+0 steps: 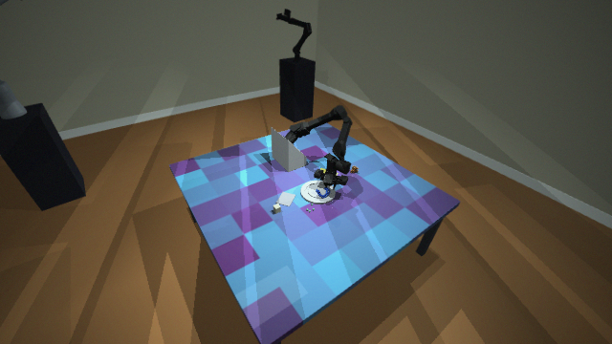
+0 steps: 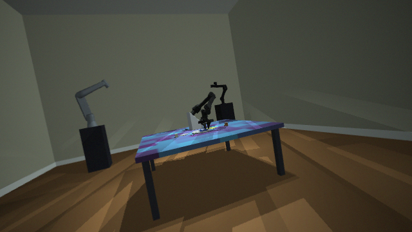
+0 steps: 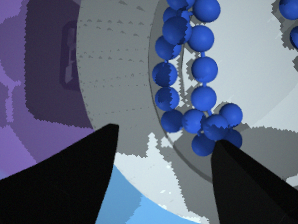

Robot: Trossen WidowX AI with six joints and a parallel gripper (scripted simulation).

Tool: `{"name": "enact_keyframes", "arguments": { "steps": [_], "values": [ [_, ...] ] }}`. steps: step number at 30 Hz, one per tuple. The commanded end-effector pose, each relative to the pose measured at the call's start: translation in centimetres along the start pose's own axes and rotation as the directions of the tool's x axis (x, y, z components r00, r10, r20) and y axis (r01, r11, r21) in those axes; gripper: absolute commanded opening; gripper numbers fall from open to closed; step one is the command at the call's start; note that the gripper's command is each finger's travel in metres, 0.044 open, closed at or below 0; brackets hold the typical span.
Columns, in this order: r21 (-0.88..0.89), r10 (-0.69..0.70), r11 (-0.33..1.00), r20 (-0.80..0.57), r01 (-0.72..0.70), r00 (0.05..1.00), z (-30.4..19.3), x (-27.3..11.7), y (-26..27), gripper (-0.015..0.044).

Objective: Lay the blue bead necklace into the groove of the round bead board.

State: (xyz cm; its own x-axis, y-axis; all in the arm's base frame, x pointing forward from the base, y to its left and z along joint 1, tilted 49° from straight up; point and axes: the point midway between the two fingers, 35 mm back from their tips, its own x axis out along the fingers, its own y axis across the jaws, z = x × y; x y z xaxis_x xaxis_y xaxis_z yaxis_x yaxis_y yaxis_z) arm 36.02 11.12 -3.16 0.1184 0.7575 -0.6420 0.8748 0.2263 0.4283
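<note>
My gripper [image 1: 330, 185] [image 2: 206, 128] [image 3: 166, 141] stands apart, holding nothing. The blue bead necklace [image 1: 323, 194] [image 3: 204, 69] lies bunched on the round bead board [image 1: 313, 195] [image 3: 120, 90], just ahead of my fingertips; I should lift straight up, snagging no bead, then spread the doubled strand along the groove.

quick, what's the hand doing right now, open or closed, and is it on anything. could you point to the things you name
Hand [image 1: 330, 187] [image 2: 206, 128] [image 3: 166, 141]: open, nothing held; the blue bead necklace [image 1: 323, 193] [image 3: 204, 69] lies on the round bead board [image 1: 310, 193] [image 3: 112, 65], right by one fingertip.
</note>
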Motion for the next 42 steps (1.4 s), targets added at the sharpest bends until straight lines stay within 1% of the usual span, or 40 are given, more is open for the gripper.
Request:
{"name": "enact_keyframes", "arguments": {
  "steps": [1,6,42],
  "values": [
    [0.004,-0.008,1.000,-0.003,0.008,1.000,-0.09,0.20,-0.26,0.0315],
    [0.010,-0.009,1.000,-0.003,0.009,1.000,-0.03,-0.10,-0.22,0.0440],
    [0.012,-0.021,1.000,-0.004,0.021,1.000,-0.03,-0.35,-0.21,0.0440]
  ]
}}
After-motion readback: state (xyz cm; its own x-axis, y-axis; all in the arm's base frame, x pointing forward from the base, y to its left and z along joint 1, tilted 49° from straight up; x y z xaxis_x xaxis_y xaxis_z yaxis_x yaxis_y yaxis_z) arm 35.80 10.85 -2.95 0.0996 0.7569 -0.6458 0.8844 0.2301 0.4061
